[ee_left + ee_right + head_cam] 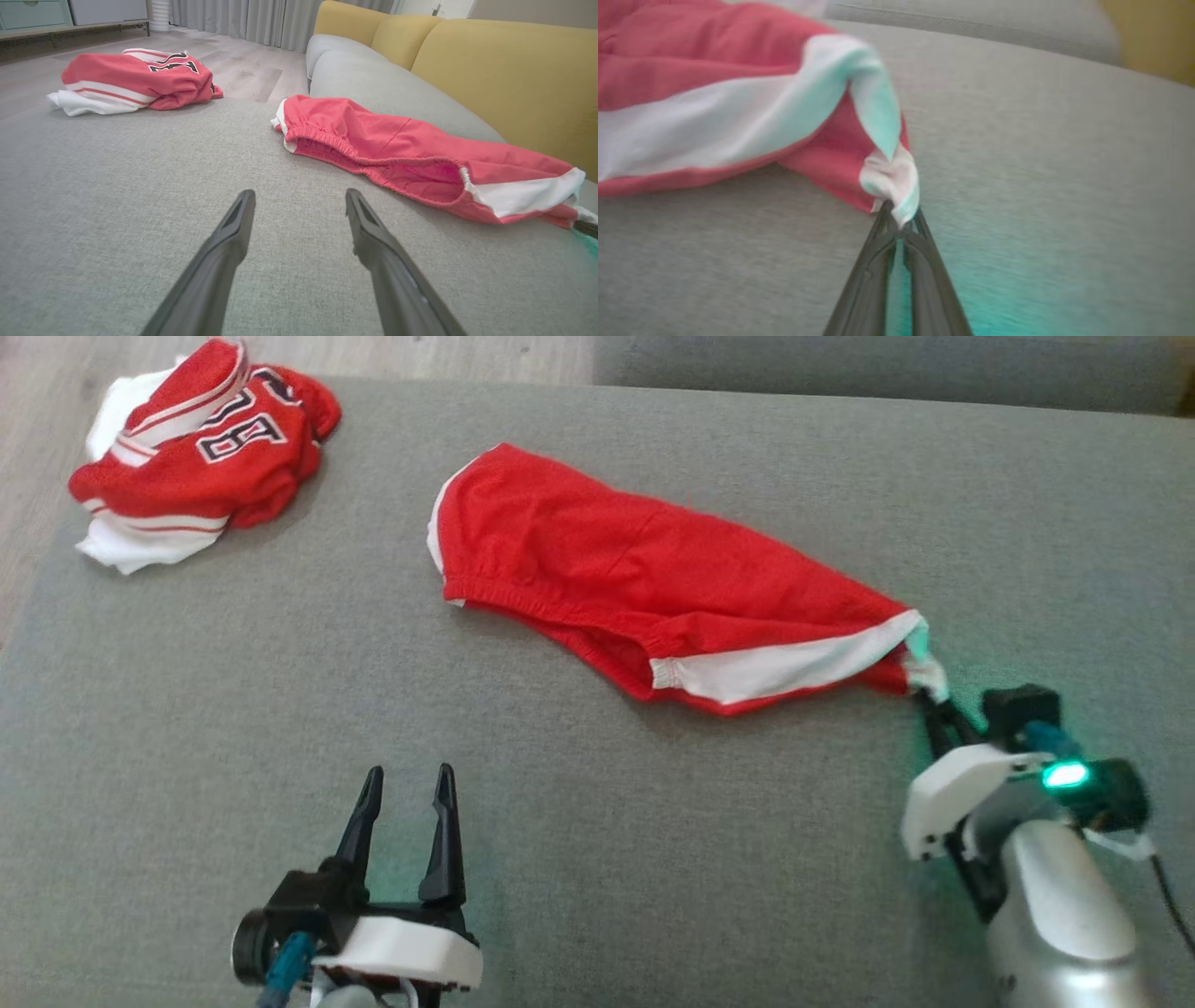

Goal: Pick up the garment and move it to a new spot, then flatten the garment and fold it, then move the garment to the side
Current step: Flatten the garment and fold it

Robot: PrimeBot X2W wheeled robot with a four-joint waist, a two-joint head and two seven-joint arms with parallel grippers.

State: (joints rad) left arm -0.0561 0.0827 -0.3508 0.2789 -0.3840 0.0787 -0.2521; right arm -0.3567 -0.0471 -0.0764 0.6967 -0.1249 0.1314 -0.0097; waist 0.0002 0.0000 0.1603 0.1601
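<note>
The red shorts (644, 588) are spread across the middle of the grey sofa (280, 709). Their white-trimmed right corner is pinched between the closed jaws of the right gripper (921, 695). The left gripper (409, 775) is seen over bare cushion, apart from the shorts, jaws spread wide. A crumpled jersey (205, 457) is seen at the far left corner.

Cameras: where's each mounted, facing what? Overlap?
Head view: on the head, looking down on the grey sofa seat; open left gripper, right gripper shut on the red shorts.
Left wrist view: low over the seat, along its open fingers toward shorts, jersey, yellow backrest.
Right wrist view: along its closed fingers at the pinched white hem.
Shared: shorts in all three.
</note>
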